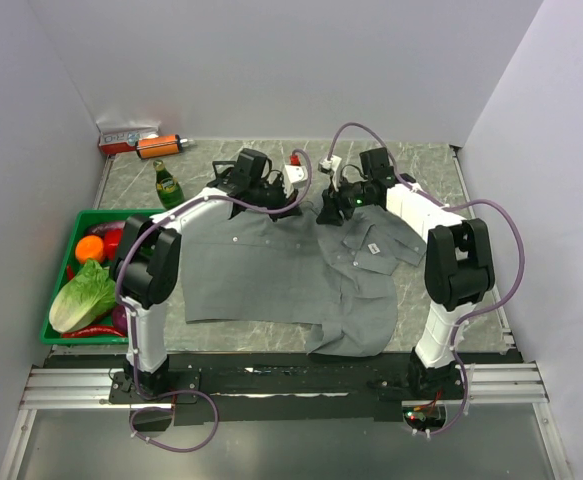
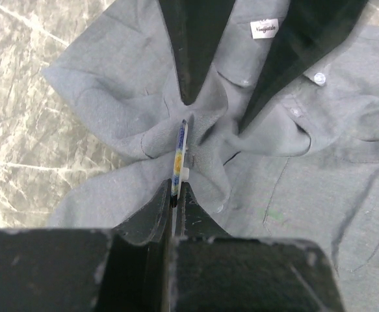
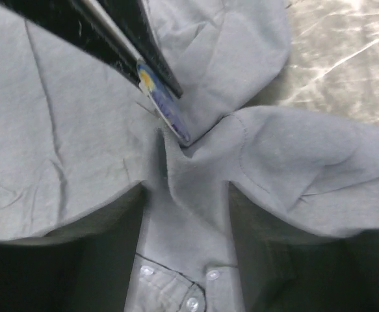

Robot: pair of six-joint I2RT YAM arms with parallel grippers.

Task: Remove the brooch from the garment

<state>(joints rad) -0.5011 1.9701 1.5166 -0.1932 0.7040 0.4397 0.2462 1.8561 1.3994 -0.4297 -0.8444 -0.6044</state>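
Observation:
The grey garment (image 1: pixel 261 270) lies spread on the table, its collar bunched up between the two grippers. My left gripper (image 2: pixel 176 190) is shut on the brooch (image 2: pixel 178 153), which is seen edge-on, bluish with some yellow and a white clasp behind it. The brooch is still against the cloth fold. From the right wrist view the brooch (image 3: pixel 165 107) shows as a disc held by the left fingers (image 3: pixel 111 32). My right gripper (image 3: pixel 188 188) is closing on a fold of the garment (image 3: pixel 189 214) just below the brooch. In the top view the left gripper (image 1: pixel 293 206) and the right gripper (image 1: pixel 329 213) meet over the collar, and the brooch is hidden there.
A green crate (image 1: pixel 59 335) of vegetables stands at the left table edge. A green bottle (image 1: pixel 168 185) stands behind it, and a red box (image 1: pixel 126 140) and an orange tool (image 1: pixel 161 146) are at the back left. The shirt's white label (image 2: pixel 264 28) lies near the collar. Walls enclose the table.

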